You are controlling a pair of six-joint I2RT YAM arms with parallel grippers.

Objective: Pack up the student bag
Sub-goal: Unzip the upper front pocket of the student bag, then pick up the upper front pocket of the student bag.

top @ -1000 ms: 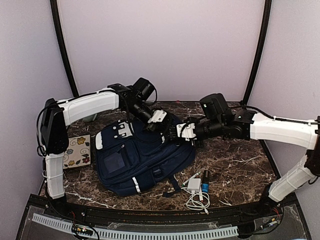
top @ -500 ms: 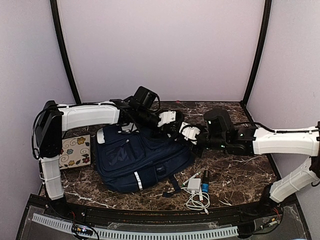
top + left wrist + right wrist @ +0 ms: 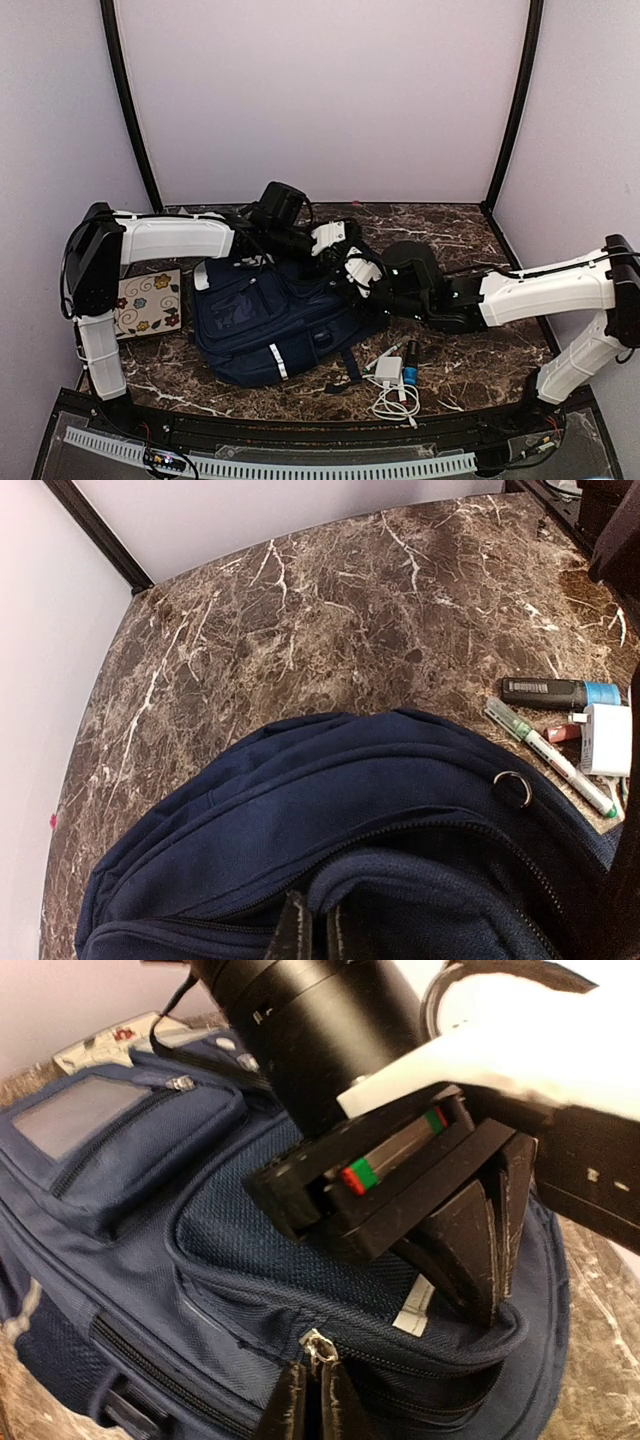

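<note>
My right fingers (image 3: 288,1410) were pressed together on the metal zip pull (image 3: 318,1344) of a front compartment. My left fingers (image 3: 296,935) were also pressed together, tips buried in the navy cloth beside a zip line; I could not tell whether any cloth was caught between them. Both arms met over the far right part of the one student bag (image 3: 270,320).

It lay flat on the marble tabletop (image 3: 480,340), left of centre, with the front pockets facing up. Its long axis ran across the tabletop on a slight diagonal, with the top end toward the far right.

Just beside its near right corner lay one white charger (image 3: 388,368) with its coiled cable (image 3: 396,405), one green-tipped pen (image 3: 550,752) and one black stick with a blue end (image 3: 556,692). One flowered card (image 3: 150,300) lay left of the bag.
</note>
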